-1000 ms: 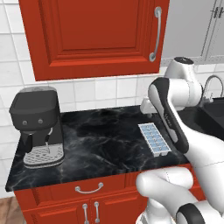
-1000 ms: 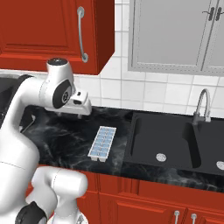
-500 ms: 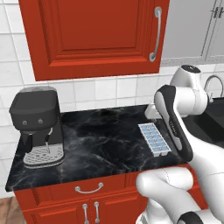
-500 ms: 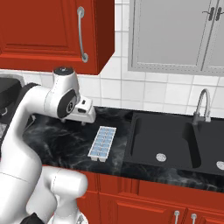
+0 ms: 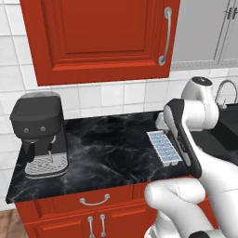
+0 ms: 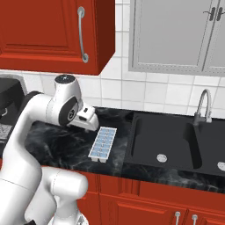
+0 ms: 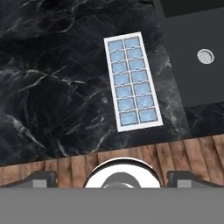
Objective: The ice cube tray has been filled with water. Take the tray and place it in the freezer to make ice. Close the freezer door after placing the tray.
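Tray, small flat pale grey ice cube tray (image 7: 132, 81) with blue water cells, lies near black marble counter (image 5: 107, 148) front edge beside sink. Gripper (image 7: 112, 177) wide open, empty, overhead. Descend centred, straddle narrow sides, keep level.

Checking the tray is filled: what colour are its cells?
Light blue, in a pale grey tray; the hand view shows it best.

A home kitchen: red cabinets (image 5: 102, 37), black marble counter (image 5: 107, 153), sink (image 6: 176, 145) with faucet (image 6: 202, 107), coffee machine (image 5: 39, 132), tiled wall (image 6: 145, 94).
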